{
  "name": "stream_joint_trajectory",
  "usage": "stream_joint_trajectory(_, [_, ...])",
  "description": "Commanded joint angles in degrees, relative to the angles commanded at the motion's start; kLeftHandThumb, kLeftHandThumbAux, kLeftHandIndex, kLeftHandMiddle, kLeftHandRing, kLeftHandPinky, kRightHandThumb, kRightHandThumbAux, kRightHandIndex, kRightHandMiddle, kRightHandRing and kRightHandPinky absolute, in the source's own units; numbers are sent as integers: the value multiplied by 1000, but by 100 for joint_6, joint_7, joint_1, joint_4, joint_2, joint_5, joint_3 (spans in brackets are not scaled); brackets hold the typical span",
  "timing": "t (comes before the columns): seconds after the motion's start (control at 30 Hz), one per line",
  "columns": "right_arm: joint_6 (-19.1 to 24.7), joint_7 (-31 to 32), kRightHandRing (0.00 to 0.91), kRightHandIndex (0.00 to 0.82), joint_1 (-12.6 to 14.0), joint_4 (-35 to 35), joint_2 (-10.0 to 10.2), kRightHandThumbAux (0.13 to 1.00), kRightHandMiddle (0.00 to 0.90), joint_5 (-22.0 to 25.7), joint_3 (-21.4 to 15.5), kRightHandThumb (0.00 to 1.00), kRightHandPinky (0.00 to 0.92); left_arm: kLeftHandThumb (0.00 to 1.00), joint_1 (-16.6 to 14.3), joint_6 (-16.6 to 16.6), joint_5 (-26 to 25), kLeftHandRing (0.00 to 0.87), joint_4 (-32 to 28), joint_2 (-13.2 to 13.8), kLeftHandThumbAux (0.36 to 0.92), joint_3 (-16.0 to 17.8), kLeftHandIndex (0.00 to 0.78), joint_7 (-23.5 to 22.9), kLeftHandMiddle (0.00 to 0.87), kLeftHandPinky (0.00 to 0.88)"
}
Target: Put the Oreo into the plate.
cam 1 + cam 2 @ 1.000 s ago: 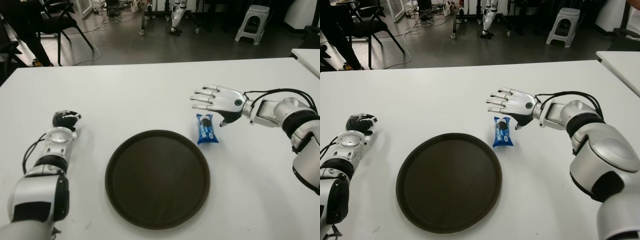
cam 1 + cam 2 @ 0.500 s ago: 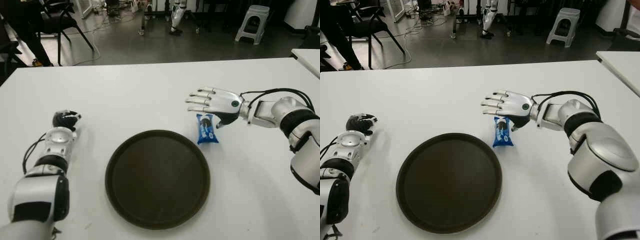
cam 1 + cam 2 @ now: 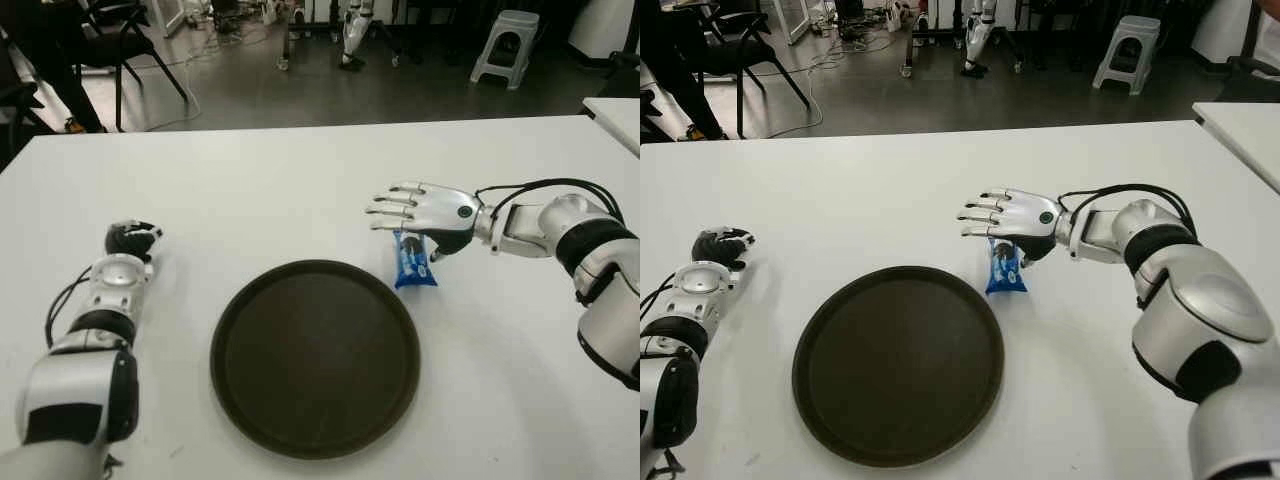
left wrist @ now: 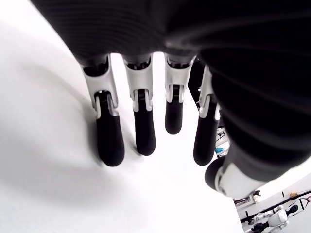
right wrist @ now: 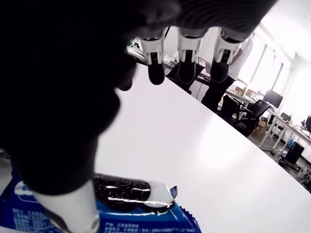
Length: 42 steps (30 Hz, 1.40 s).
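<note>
A blue Oreo packet (image 3: 411, 262) lies on the white table (image 3: 300, 190) just right of the dark round plate (image 3: 314, 355). My right hand (image 3: 423, 210) hovers over the packet's far end, palm down, fingers (image 3: 392, 205) spread and holding nothing. In the right wrist view the packet (image 5: 116, 199) shows right under the thumb (image 5: 73, 204). My left hand (image 3: 131, 238) shows at the table's left side, left of the plate, holding nothing.
Beyond the table's far edge are chairs (image 3: 120, 40), a white stool (image 3: 505, 45) and cables on a grey floor. A second white table corner (image 3: 615, 110) shows at the right.
My right hand has moved left and lower, from beside the packet's far end to above it. The packet, plate and left hand have not moved.
</note>
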Motion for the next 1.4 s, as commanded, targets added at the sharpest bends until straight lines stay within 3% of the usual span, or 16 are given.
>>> stream_joint_trajectory(0.83, [498,-129,0,0,22,42,-93,854,0,-319,330,0,0,690,5,6,-11,118,-3,4,712,-2,421,36,177,44])
stream_joint_trajectory(1.4, [428,52,0,0,72,125,-176,852,0,-190,235,0,0,691,16,10,-25,118,-4,17,711,11,422,-2,184,53])
